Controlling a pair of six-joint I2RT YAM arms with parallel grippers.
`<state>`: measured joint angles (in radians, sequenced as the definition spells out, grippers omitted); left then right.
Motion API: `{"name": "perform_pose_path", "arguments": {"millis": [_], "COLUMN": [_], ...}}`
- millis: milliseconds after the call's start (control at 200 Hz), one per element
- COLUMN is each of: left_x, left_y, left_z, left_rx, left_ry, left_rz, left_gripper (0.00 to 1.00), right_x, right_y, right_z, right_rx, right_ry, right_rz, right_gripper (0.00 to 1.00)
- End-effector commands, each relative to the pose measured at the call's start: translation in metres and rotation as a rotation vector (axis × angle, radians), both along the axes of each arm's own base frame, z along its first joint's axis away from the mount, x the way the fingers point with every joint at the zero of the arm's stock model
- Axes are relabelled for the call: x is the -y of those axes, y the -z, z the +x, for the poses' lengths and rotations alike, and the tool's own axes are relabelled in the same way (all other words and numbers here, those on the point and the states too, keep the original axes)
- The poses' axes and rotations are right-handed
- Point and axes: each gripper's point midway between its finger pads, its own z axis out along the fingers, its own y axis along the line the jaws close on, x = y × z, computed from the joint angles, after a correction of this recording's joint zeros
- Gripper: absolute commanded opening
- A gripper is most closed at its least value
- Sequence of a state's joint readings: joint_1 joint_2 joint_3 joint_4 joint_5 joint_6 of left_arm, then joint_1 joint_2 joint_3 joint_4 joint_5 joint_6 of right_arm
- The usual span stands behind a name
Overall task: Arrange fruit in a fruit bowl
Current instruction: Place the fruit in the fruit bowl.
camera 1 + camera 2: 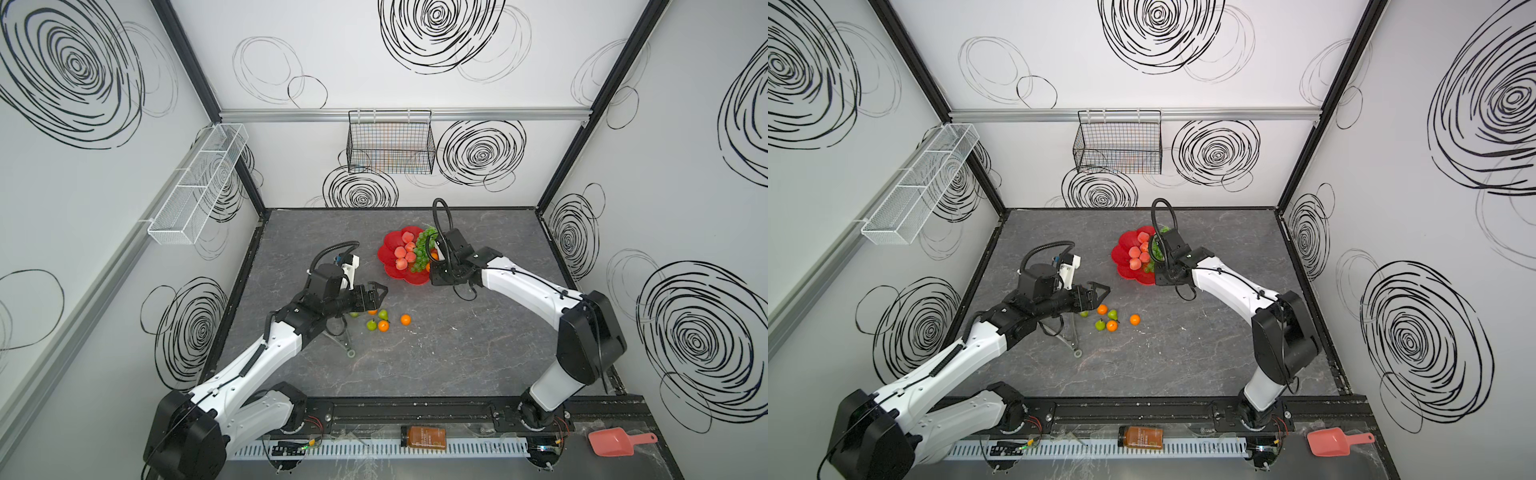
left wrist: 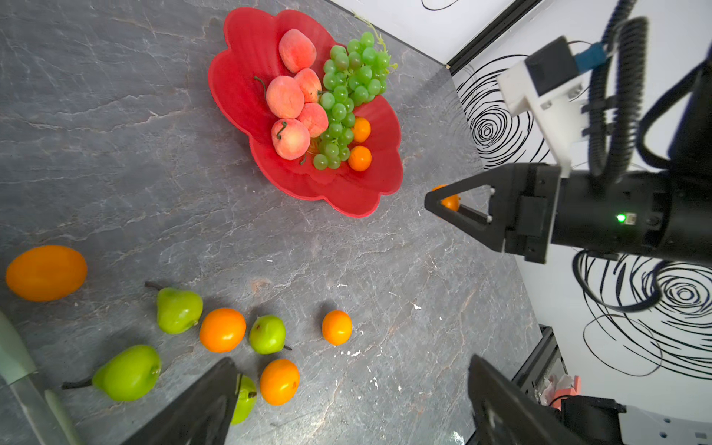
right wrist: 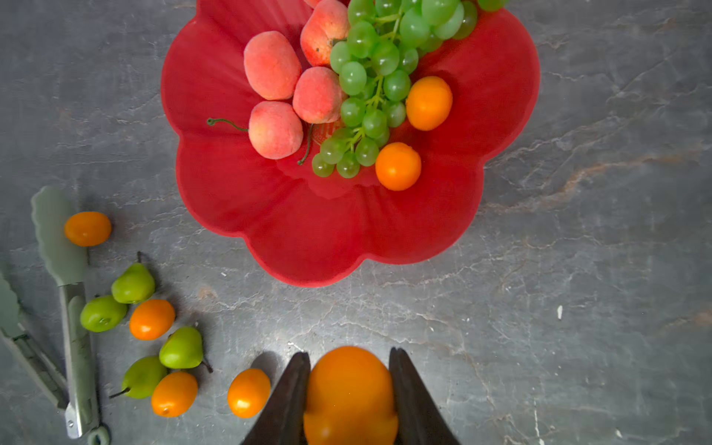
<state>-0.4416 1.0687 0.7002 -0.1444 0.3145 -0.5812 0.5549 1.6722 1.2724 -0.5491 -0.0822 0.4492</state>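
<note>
Tangerine pinched between right fingers, held just outside red bowl, left fingers spread wide, empty

Seven tangerines in all: one tangerine is gripped in the right claw, two sit in the single red bowl just ahead of it, and four lie loose on the table off to its left. Five peaches and one bunch of grapes share the bowl. Four green pears and apples lie among the loose tangerines, beside one pair of tongs.
</note>
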Motion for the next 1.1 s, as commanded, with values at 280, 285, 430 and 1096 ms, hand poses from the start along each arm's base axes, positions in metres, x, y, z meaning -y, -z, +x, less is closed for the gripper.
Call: {"name": "perform_pose_path", "arguments": {"millis": [280,285,430,1096], "left_x": [0.008,0.008,0.009,0.003], "left_y": [-0.018,-0.018,-0.017,-0.017], "left_z": [0.029,0.029,0.031,0.023], "left_rx": [0.079,0.079,0.078,0.086], "left_ry": [0.014,0.015,0.014,-0.002], "left_rz": [-0.032,-0.032,-0.031,-0.038], "left_gripper": [0.96,0.96,0.96,0.96], "right_x": [-0.002,-0.003,-0.009,-0.020], "right_y": [0.027,0.028,0.040,0.077], "right_z": [0.046,0.046,0.052,0.061], "right_rx": [-0.019,-0.020,-0.046,-0.114], "right_ry": [-0.013,-0.012,-0.024,-0.040], "right_rz": [-0.094,-0.094,-0.094,-0.104], "right_gripper": [0.23,0.23,0.23,0.28]}}
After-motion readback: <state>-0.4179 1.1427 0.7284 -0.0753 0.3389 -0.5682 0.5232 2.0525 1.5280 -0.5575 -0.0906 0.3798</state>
